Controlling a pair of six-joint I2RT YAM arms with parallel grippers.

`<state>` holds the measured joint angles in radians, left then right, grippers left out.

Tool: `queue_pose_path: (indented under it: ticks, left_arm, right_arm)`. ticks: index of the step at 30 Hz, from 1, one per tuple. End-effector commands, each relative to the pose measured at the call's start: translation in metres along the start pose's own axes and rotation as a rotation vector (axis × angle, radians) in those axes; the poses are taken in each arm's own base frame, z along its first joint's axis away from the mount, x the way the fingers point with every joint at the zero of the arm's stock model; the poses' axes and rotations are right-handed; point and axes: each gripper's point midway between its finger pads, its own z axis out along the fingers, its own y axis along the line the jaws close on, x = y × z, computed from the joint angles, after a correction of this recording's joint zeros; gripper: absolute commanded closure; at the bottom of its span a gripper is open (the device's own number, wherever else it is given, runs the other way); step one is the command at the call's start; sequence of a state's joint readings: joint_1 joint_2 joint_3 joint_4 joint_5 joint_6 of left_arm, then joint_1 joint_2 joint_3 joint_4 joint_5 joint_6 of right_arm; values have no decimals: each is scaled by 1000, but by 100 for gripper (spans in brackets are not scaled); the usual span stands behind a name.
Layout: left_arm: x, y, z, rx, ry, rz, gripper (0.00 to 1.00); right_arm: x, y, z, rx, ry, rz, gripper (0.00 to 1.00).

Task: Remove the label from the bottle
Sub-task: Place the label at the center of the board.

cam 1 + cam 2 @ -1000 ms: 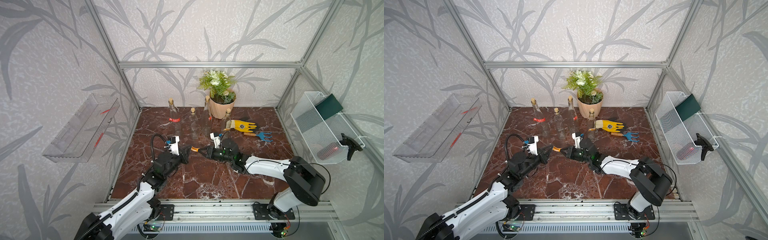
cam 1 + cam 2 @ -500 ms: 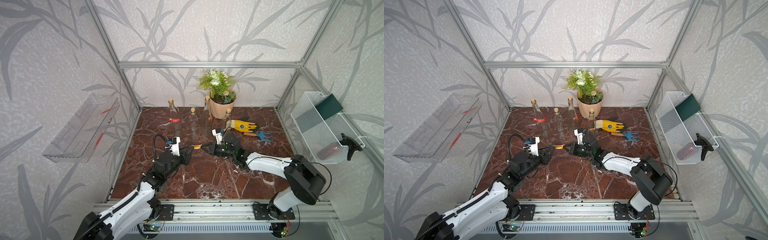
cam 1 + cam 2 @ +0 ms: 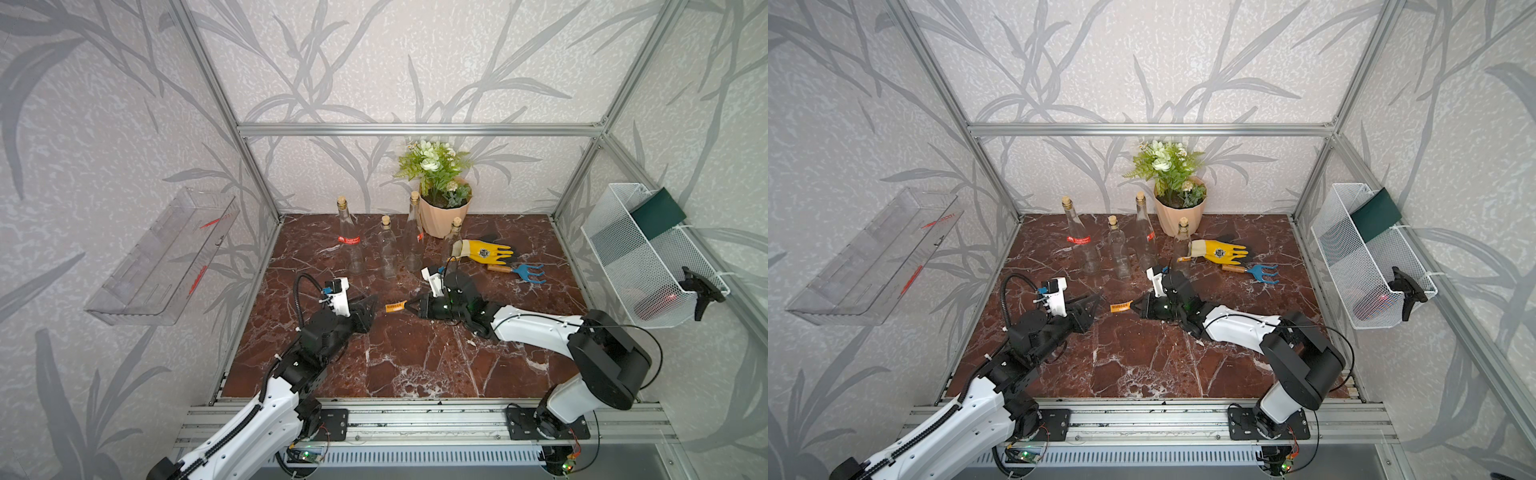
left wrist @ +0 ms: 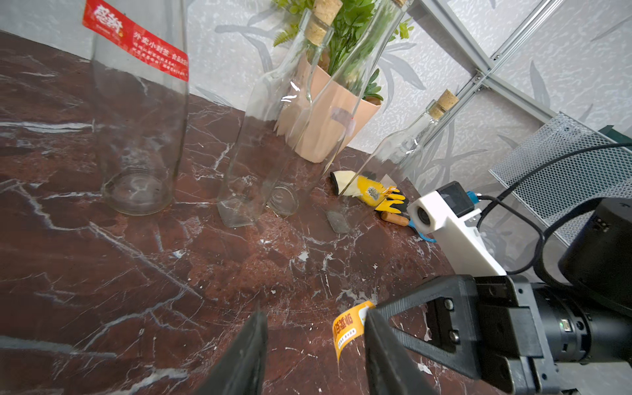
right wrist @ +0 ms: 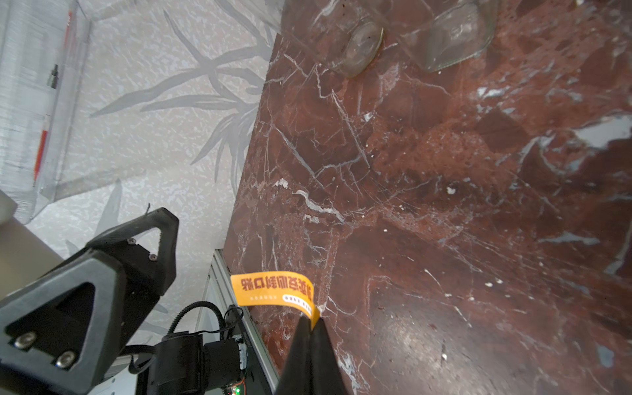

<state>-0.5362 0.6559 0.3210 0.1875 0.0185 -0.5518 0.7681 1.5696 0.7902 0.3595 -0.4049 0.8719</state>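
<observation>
The orange label [image 5: 273, 290] is being pinched at one end by the closed right pincer [image 5: 310, 320], away from the bottles [image 3: 388, 249] along the back edge of the surface [image 3: 415, 365], over its middle. The left pincer [image 4: 314, 318] is being held with jaws spread, just beside the label's free end. A likely hazard is being posed by the adhesive: the curling strip could be caught on either pincer instead of dropping, or be torn if pulled from both ends.

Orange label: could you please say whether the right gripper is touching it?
Touching. In the right wrist view, the right gripper pinches one end of the orange label between its shut jaws.
</observation>
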Motion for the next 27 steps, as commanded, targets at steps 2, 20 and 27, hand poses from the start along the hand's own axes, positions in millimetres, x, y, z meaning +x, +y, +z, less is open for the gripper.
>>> queue_pose_path:
  ticks: [2,20,27]
  left_arm:
    - [-11,-4,-5,-20,6,16,53]
    - [33,-14,22,19,208,-15,53]
    - [41,-16,30,23,232,-21,53]
  right_arm:
    - [10,-6,-16,50,-27,-36,100]
    - [41,-18,-26,143,15,-118,100]
    - [49,-24,-29,175,33,-130,100]
